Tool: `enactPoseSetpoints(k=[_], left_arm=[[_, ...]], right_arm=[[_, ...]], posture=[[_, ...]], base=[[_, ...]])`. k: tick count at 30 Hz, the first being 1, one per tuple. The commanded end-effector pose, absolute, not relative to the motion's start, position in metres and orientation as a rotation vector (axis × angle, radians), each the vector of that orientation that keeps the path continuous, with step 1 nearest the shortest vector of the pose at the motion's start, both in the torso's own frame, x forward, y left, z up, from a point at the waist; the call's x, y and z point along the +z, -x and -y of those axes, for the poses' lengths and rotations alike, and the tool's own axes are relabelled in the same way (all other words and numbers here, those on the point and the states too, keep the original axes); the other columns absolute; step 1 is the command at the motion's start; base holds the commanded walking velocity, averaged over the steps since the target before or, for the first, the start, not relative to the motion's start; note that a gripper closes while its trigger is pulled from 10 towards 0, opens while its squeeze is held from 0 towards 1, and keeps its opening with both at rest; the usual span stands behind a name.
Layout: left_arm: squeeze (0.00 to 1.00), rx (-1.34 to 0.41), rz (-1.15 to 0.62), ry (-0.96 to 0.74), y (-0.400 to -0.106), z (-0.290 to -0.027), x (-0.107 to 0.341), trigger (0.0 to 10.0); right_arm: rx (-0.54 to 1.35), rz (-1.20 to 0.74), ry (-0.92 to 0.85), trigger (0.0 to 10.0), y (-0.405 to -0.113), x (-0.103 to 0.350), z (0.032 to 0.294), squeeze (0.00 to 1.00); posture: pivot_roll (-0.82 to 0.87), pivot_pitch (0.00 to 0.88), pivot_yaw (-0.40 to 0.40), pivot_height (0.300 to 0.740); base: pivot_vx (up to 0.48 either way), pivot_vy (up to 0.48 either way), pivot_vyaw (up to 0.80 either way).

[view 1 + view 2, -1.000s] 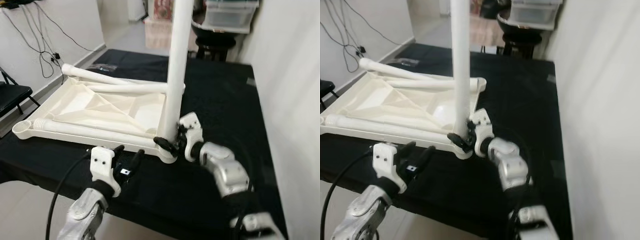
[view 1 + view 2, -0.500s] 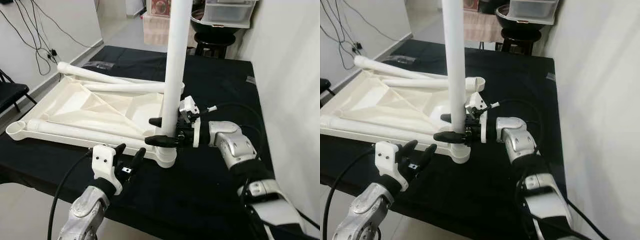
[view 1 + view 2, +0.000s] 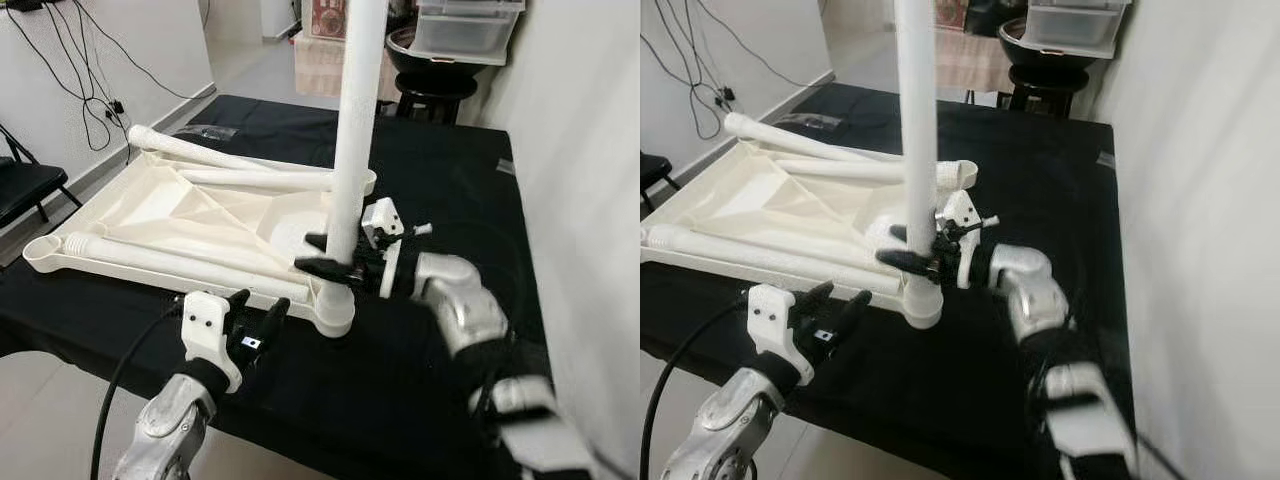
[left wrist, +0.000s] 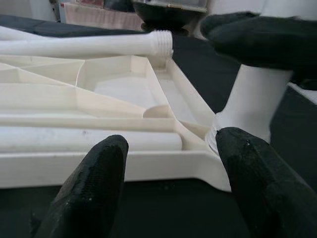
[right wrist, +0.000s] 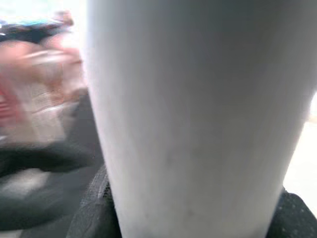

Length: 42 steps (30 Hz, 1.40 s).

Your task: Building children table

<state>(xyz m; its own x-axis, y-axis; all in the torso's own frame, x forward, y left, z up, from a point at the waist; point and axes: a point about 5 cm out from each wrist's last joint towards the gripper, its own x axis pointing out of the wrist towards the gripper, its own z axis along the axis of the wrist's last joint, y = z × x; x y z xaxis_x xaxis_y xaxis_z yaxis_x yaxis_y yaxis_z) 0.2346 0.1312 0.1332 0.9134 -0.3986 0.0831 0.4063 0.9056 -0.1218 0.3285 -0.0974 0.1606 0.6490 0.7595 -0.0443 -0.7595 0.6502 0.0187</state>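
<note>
Left eye view, right tool (image 3: pixel 327 254) gripping upright leg (image 3: pixel 352 150)

Upright leg (image 3: pixel 352 120) runs off top edge, upper end unseen. Right wrist view blurred: leg (image 5: pixel 198 119) fills centre, background behind it smeared, unreadable. Right forearm (image 3: pixel 470 320) beside leg motion-blurred. Right end effector (image 3: pixel 322 254) far finger partly hidden behind leg. Chair (image 3: pixel 25 185) left of leg cut by frame edge.
</note>
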Motion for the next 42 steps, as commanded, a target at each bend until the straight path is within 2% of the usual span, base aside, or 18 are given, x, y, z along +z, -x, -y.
enactPoseSetpoints(k=[1,3,5,10,11,12,13,14,15,16,19,20,21,24,30,31,32,42], left_arm=[[0.0,-0.428,0.047,0.124,-0.233,-0.133,0.133,10.0],[0.0,-0.431,0.045,0.12,-0.233,-0.133,0.133,10.0],[0.0,-0.442,0.041,0.141,-0.234,-0.134,0.133,10.0],[0.0,-0.466,0.037,0.14,-0.233,-0.134,0.133,10.0],[0.0,-0.468,0.037,0.131,-0.231,-0.133,0.133,10.0],[0.0,-0.468,0.037,0.131,-0.231,-0.133,0.133,10.0],[0.0,-0.452,0.049,0.117,-0.224,-0.135,0.134,10.0],[0.0,-0.447,0.054,0.112,-0.222,-0.136,0.135,10.0],[0.0,-0.46,0.058,0.098,-0.218,-0.134,0.136,10.0],[0.0,-0.46,0.058,0.098,-0.218,-0.134,0.136,10.0],[0.0,-0.526,0.054,0.078,-0.206,-0.126,0.137,10.0],[0.0,-0.539,0.053,0.077,-0.204,-0.125,0.137,10.0],[0.0,-0.552,0.052,0.075,-0.202,-0.123,0.137,10.0],[0.0,-0.583,0.056,0.075,-0.197,-0.118,0.138,10.0],[0.0,-0.596,0.058,0.08,-0.198,-0.115,0.138,10.0],[0.0,-0.598,0.057,0.089,-0.198,-0.115,0.137,10.0],[0.0,-0.603,0.055,0.095,-0.199,-0.114,0.136,10.0],[0.0,-0.635,0.047,0.127,-0.198,-0.112,0.135,10.0]], right_arm=[[0.669,-0.226,0.109,0.0,-0.304,0.13,0.088,0.0],[0.633,-0.188,0.168,0.0,-0.302,0.134,0.086,0.0],[0.54,-0.201,0.064,0.0,-0.333,0.135,0.105,0.0],[0.541,-0.202,0.068,0.0,-0.337,0.133,0.105,0.0],[0.541,-0.205,0.059,1.7,-0.338,0.133,0.103,0.0],[0.541,-0.205,0.059,1.7,-0.338,0.133,0.103,0.0],[0.581,-0.179,0.04,10.0,-0.341,0.138,0.105,0.4],[0.575,-0.174,0.039,10.0,-0.338,0.142,0.105,0.4],[0.627,-0.156,-0.003,10.0,-0.338,0.148,0.104,1.0],[0.627,-0.156,-0.003,10.0,-0.338,0.148,0.104,1.0],[0.881,-0.057,-0.028,10.0,-0.338,0.172,0.103,1.0],[0.957,-0.038,-0.013,10.0,-0.338,0.177,0.105,0.6],[1.028,-0.023,-0.004,10.0,-0.34,0.181,0.107,0.0],[1.172,-0.003,0.028,10.0,-0.342,0.186,0.113,0.0],[1.268,-0.033,0.011,10.0,-0.351,0.189,0.115,0.0],[1.283,-0.046,-0.002,9.6,-0.354,0.19,0.114,0.0],[1.291,-0.063,-0.015,0.0,-0.356,0.19,0.115,0.0],[1.274,-0.121,0.03,0.0,-0.354,0.177,0.133,0.0]], posture=[[0.01,0.097,-0.009,0.74],[0.01,0.097,-0.009,0.74],[0.01,0.084,-0.01,0.74],[0.01,0.082,-0.007,0.74],[0.01,0.084,-0.007,0.74],[0.01,0.084,-0.007,0.74],[0.01,0.081,-0.005,0.74],[0.01,0.081,-0.005,0.74],[0.02,0.081,-0.002,0.74],[0.02,0.081,-0.002,0.74],[0.02,0.075,-0.001,0.74],[0.02,0.074,-0.002,0.74],[0.02,0.071,-0.005,0.74],[0.02,0.069,-0.007,0.74],[0.03,0.064,-0.016,0.74],[0.03,0.064,-0.016,0.74],[0.04,0.064,-0.018,0.74],[0.02,0.083,-0.019,0.74]], base=[[0.0,0.0,0.0],[0.0,0.0,0.0],[0.0,0.0,0.0],[0.0,0.0,0.0],[0.0,0.0,0.0],[0.0,0.0,0.0],[0.0,0.0,0.0],[0.0,0.0,0.0],[0.0,0.0,0.0],[0.0,0.0,0.0],[0.0,0.0,0.0],[0.0,0.0,0.0],[0.0,0.0,0.0],[0.0,0.0,0.0],[0.0,0.0,0.0],[0.0,0.0,0.0],[0.0,0.0,0.0],[0.0,0.0,0.0]])
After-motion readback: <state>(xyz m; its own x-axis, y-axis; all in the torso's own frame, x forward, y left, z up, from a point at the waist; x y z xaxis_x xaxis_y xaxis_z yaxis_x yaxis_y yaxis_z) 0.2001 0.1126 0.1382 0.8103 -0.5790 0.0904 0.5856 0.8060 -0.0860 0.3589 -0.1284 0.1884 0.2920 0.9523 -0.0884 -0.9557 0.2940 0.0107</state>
